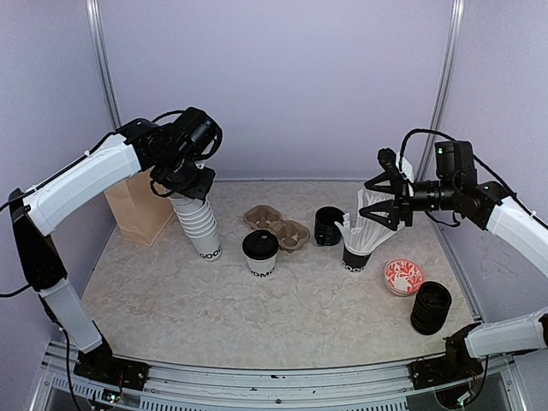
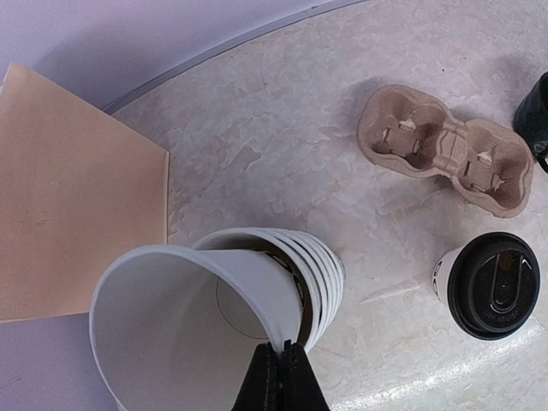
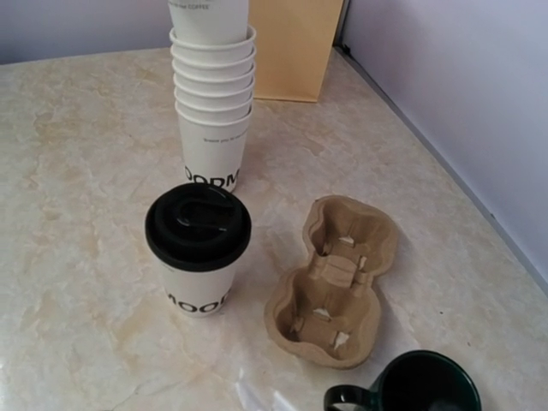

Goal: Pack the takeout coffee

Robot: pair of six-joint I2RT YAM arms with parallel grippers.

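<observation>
One takeout coffee cup (image 1: 259, 253) (image 2: 491, 284) (image 3: 199, 248), white with black lettering and a black lid, stands upright mid-table. Left of it is a leaning stack of lidless white cups (image 1: 202, 229) (image 2: 324, 276) (image 3: 214, 111). My left gripper (image 1: 193, 185) (image 2: 283, 349) is shut on the rim of the top white cup (image 2: 171, 317), which is tilted partly out of the stack. My right gripper (image 1: 384, 199) hangs open above the right side of the table, over a black cup with white sticks (image 1: 360, 248). Its fingers do not show in the right wrist view.
A brown two-cup cardboard tray (image 1: 276, 229) (image 2: 445, 150) (image 3: 334, 278) lies behind the lidded cup, with a black mug (image 1: 328, 225) (image 3: 419, 385) beside it. A brown paper bag (image 1: 137, 205) (image 2: 68, 188) stands at the far left. A red patterned dish (image 1: 403, 276) and stacked black lids (image 1: 430, 306) sit near right.
</observation>
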